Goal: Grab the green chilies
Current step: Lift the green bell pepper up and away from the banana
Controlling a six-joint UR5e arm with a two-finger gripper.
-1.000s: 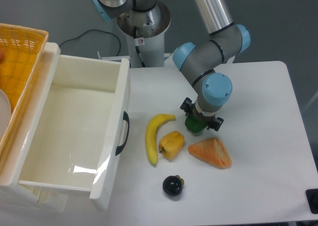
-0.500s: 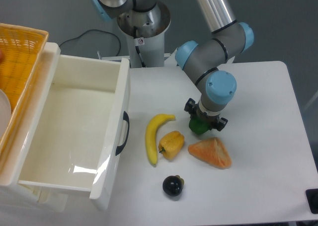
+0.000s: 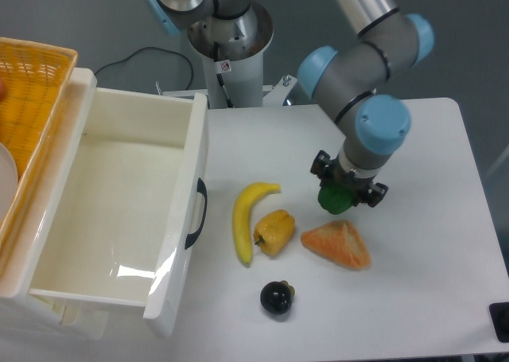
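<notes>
The green chilies (image 3: 332,200) are a glossy dark-green pepper-shaped toy, mostly hidden under my wrist, with only the lower part showing. My gripper (image 3: 343,192) points straight down and is shut on it, holding it just above the white table, right of the yellow pepper (image 3: 274,231) and above the orange bread slice (image 3: 337,244). The fingers themselves are largely hidden by the wrist.
A banana (image 3: 246,218) lies left of the yellow pepper. A small black round fruit (image 3: 277,297) sits near the front. An open white drawer (image 3: 195,183) takes up the left side, with a yellow wicker basket (image 3: 32,91) beyond it. The arm's base (image 3: 227,52) stands at the back.
My gripper, holding the green chilies, has moved to the right and looks slightly higher, away from the banana and yellow pepper. The other objects have not moved.
</notes>
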